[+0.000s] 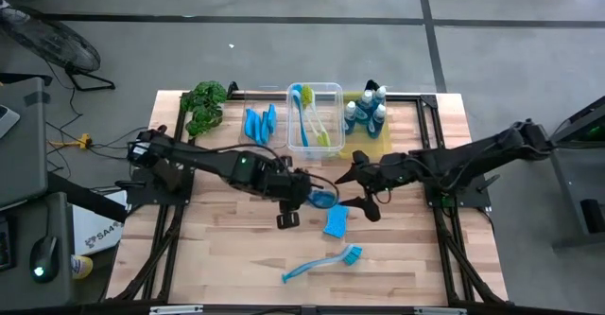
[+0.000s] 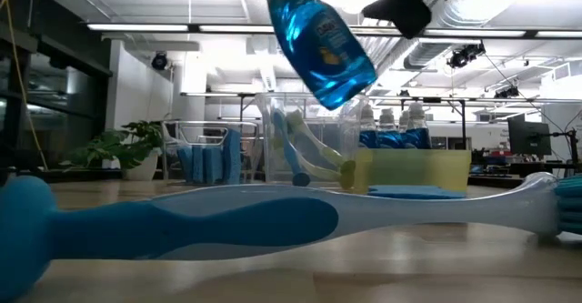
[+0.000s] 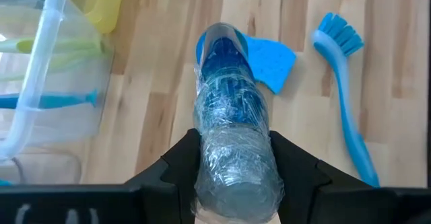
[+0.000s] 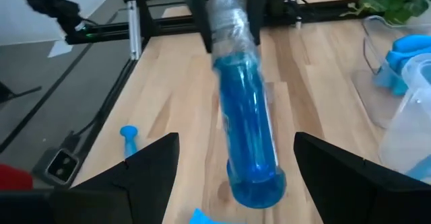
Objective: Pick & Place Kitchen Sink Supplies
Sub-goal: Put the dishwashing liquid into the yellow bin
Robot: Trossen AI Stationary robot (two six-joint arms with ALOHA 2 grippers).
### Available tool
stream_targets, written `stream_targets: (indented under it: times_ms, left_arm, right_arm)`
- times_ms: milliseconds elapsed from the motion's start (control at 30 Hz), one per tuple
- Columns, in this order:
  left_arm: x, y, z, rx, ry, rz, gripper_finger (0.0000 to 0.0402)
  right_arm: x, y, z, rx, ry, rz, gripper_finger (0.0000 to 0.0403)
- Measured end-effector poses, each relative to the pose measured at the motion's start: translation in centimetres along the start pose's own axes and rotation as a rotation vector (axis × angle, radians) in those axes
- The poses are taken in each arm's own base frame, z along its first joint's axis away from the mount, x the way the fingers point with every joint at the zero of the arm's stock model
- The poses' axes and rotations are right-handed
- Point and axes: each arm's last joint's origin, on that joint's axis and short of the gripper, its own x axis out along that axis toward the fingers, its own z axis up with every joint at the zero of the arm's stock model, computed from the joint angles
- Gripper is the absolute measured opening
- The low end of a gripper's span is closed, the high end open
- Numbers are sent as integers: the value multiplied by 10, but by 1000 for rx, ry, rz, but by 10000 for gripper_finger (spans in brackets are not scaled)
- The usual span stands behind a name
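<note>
My left gripper [image 3: 232, 173] is clamped on the cap end of a bottle [image 2: 320, 41], and I hold it tilted in the air over the middle of the table [image 1: 236, 249], base pointing out towards my right arm. My right gripper [image 4: 236, 163] sits just off that base, jaws partly open, one finger on either side of the bottle and touching nothing. This looks like a handover: left gives, right takes. The yellow bin [image 1: 371, 145] at the back edge already holds a few like bottles, so I judge that is where this one goes. Next, my right jaws need to slide on around the bottle's body and shut before the left lets go. A sponge [image 1: 336, 222] and a brush [image 1: 321, 263] lie nearer the front edge, not yet put away.
</note>
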Motion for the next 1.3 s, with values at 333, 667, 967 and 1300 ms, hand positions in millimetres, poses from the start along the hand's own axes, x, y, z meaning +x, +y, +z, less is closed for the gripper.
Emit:
stream_targets:
  times_ms: [333,667,967,1300]
  left_arm:
    - [0,2,0,19,-4,20,133]
    - [0,2,0,19,-7,34,133]
    - [0,2,0,19,-8,33,133]
    - [-1,1,3,11,-38,24,133]
  right_arm:
    - [29,-15,34,-31,109,34,287]
    - [67,-12,59,-108,226,99,287]
    - [87,-12,61,-92,253,144,287]
    - [88,-12,62,-65,239,150,253]
